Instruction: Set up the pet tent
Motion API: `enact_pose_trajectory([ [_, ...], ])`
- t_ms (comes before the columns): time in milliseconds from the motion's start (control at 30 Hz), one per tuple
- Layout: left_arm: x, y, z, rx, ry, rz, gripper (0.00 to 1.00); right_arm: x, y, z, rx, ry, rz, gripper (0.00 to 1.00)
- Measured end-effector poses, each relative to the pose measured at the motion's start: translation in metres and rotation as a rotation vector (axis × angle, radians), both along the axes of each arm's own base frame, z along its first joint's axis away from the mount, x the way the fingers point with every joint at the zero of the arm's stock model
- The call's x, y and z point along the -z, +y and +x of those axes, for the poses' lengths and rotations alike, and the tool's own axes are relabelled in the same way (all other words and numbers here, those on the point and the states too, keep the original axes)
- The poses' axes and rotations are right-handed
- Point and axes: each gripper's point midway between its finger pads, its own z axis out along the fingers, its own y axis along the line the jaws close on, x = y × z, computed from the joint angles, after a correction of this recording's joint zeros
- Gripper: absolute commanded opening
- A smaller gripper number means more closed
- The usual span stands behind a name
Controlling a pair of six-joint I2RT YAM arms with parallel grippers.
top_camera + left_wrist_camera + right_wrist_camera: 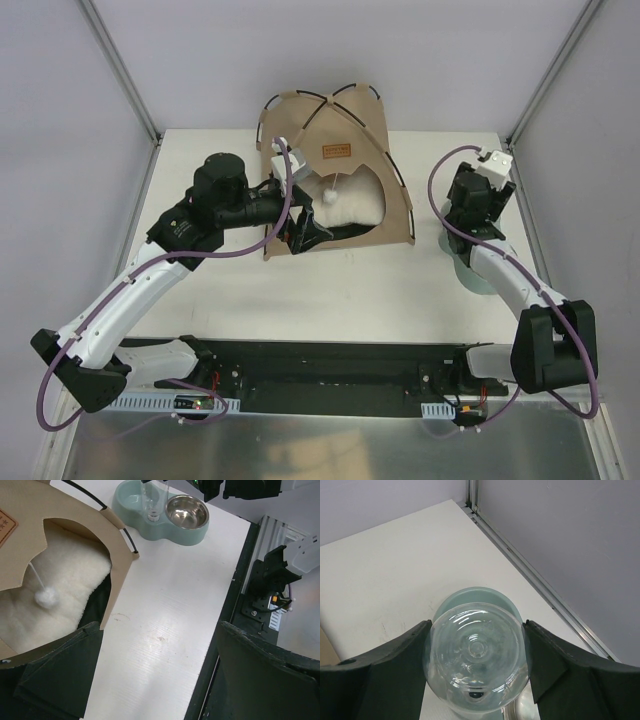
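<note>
The pet tent [345, 135] stands at the back middle of the table, tan with thin black poles, a brown label patch [335, 152] and a white pompom [328, 197] hanging in its arched doorway. The left wrist view shows the tent [75, 510] and pompom [46, 597] at the upper left. My left gripper [308, 232] is open and empty at the doorway's front left corner. In its own view the left gripper [160, 680] spans bare table, with its left finger [60, 675] against the tent's black lower edge. My right gripper [480, 190] is far right, away from the tent.
A cream fluffy pillow [60, 575] lies inside the tent. A teal pet feeder [150, 527] with a steel bowl [186, 512] stands at the right. My right gripper [476, 650] grips the feeder's clear water bottle [476, 665] from both sides. A wall rail [540, 585] runs close by.
</note>
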Motion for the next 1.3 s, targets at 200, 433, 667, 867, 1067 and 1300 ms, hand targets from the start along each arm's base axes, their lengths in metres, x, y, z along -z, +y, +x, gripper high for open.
enact_pose_trajectory([
  [200, -0.001, 0.002, 0.002, -0.014, -0.012, 0.003, 0.99, 0.001, 0.006, -0.003, 0.002, -0.003, -0.026, 0.63],
  [433, -0.002, 0.004, -0.001, -0.014, -0.016, 0.003, 0.99, 0.002, 0.006, -0.005, 0.019, -0.015, -0.027, 0.88],
  [667, 0.001, 0.006, -0.003, -0.015, -0.002, 0.016, 0.99, 0.026, 0.011, -0.015, -0.006, 0.089, -0.014, 0.99],
  [867, 0.0, 0.011, -0.005, -0.03, -0.003, 0.019, 0.99, 0.011, 0.016, -0.018, -0.039, 0.111, -0.001, 0.99],
  [1067, -0.01, 0.022, -0.016, -0.055, -0.006, -0.01, 0.99, -0.035, 0.015, -0.038, -0.048, 0.025, 0.065, 0.99],
  [1300, -0.007, 0.047, -0.033, -0.176, 0.081, -0.063, 0.99, -0.09, 0.016, -0.087, -0.06, -0.024, 0.21, 0.99],
])
